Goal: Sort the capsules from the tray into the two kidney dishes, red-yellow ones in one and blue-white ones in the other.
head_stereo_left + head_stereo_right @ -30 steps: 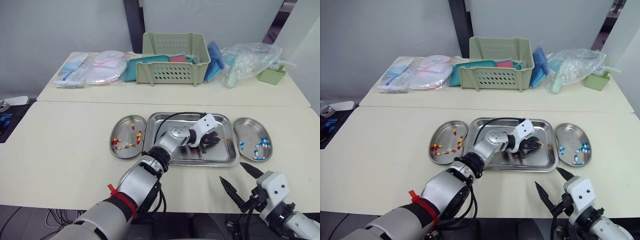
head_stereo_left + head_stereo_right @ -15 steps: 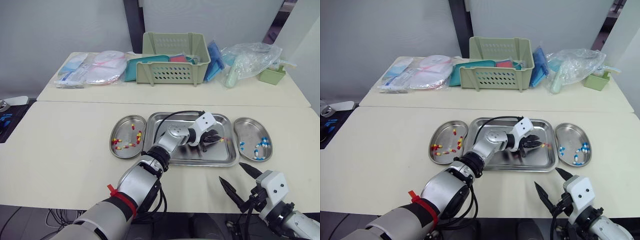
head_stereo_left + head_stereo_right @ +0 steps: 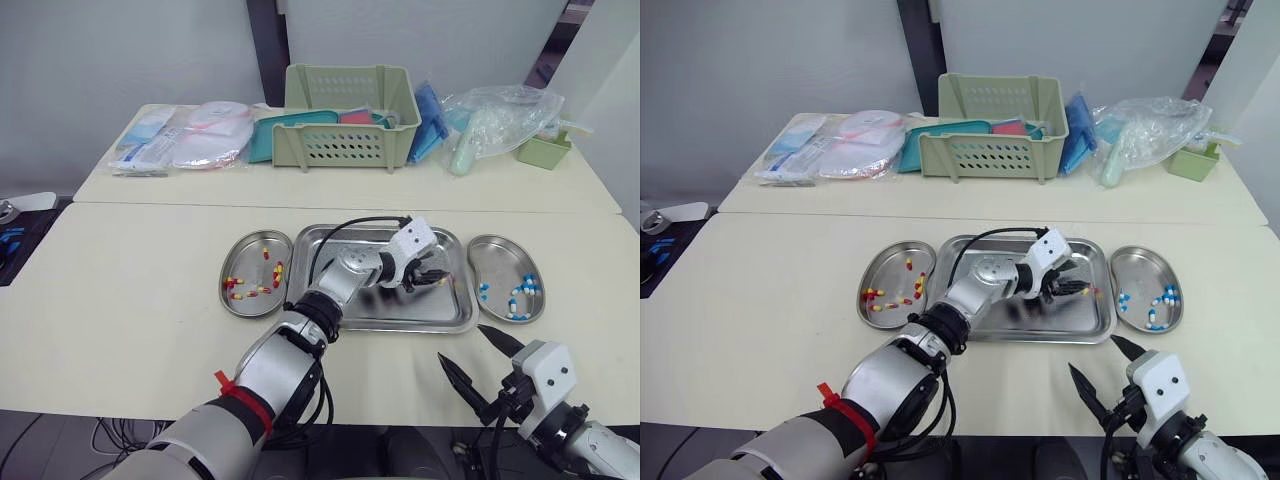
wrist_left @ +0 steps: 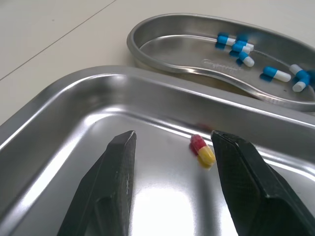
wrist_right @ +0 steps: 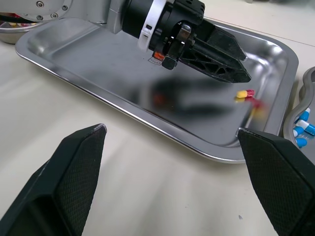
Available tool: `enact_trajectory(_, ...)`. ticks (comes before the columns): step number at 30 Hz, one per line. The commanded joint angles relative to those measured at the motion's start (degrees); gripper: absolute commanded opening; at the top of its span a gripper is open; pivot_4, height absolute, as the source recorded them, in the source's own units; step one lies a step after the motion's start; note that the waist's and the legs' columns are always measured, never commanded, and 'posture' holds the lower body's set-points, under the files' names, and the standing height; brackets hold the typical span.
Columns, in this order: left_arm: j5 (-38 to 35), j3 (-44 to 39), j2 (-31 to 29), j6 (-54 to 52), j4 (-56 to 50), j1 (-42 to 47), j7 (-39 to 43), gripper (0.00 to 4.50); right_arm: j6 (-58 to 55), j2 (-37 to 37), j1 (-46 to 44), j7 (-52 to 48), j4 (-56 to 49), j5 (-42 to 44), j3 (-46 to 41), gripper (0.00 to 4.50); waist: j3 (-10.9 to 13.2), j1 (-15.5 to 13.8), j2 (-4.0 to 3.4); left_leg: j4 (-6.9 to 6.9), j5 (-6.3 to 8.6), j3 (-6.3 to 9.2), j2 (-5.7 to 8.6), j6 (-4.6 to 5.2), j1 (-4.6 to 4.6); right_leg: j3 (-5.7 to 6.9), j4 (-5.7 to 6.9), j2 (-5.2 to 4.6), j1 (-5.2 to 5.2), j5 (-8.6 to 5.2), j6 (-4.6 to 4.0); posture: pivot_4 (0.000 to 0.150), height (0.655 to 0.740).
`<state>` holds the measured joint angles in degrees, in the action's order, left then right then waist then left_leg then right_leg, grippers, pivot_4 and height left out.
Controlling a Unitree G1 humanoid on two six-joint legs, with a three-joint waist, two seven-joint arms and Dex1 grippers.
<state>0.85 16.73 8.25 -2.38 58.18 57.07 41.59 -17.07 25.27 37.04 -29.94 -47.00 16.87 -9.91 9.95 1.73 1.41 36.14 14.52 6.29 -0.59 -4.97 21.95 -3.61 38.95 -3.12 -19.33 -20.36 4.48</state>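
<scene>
A steel tray [image 3: 400,326] lies in the middle of the front table, with a kidney dish on each side. The left dish [image 3: 224,290] holds several red-yellow capsules [image 3: 255,290]. The right dish [image 3: 500,240] holds several blue-white capsules [image 3: 520,295]. One red-yellow capsule [image 4: 203,150] lies in the tray's right end. My left gripper [image 4: 173,135] is open just over the tray floor, its fingers straddling that capsule without touching it. My right gripper [image 3: 462,343] is open above the table's front edge, short of the tray.
On the back table stand a green basket [image 3: 350,115], flat medical packages [image 3: 185,140], a clear plastic bag [image 3: 495,120] and a small green box [image 3: 543,150]. The left arm's cable arcs over the tray.
My left gripper has shifted slightly toward the tray's far right end, closer to the lone capsule. The right gripper has stayed in place.
</scene>
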Motion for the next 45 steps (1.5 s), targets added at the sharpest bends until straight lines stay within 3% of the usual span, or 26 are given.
enact_trajectory(1,0.1,1.3,8.6,-0.3,-1.5,-1.3,-0.3,2.49,0.3,0.4,0.0,0.1,-1.8,0.4,-0.3,4.5,0.0,0.0,0.0,0.0,0.0,0.0,0.0,0.0,0.0,0.0,0.0,0.0,0.0,0.0,0.0,0.15,0.739)
enact_trajectory(35,-1.4,4.8,12.7,-1.0,-0.5,-1.4,0.3,2.49,0.2,0.0,1.5,1.3,-3.1,-0.7,1.4,4.5,0.0,0.0,0.0,0.01,0.0,0.0,0.0,0.0,0.0,0.0,0.0,0.0,0.0,0.0,0.0,0.15,0.739)
enact_trajectory(38,-1.3,5.3,12.8,-1.0,-0.6,-1.5,0.8,1.89,0.0,0.2,1.5,1.6,-3.3,-0.5,1.5,4.5,0.0,0.0,0.0,0.01,0.0,0.0,0.0,0.0,-0.01,0.0,0.0,0.0,0.01,0.0,0.0,0.15,0.739)
enact_trajectory(44,-1.4,6.0,13.5,-0.3,-0.3,-1.0,0.7,0.02,-0.3,0.3,1.6,1.8,-3.7,-0.4,1.5,4.5,0.0,0.0,-0.01,0.01,0.0,0.0,0.0,0.0,-0.01,0.0,0.0,0.0,0.01,0.0,0.0,0.15,0.739)
enact_trajectory(45,-1.4,6.0,13.5,-0.1,-0.3,-0.9,0.6,0.02,-0.4,0.4,1.6,1.8,-3.7,-0.3,1.5,4.5,0.0,0.0,-0.01,0.01,0.0,0.0,0.0,0.0,-0.01,0.0,0.0,0.0,0.01,0.0,0.0,0.15,0.739)
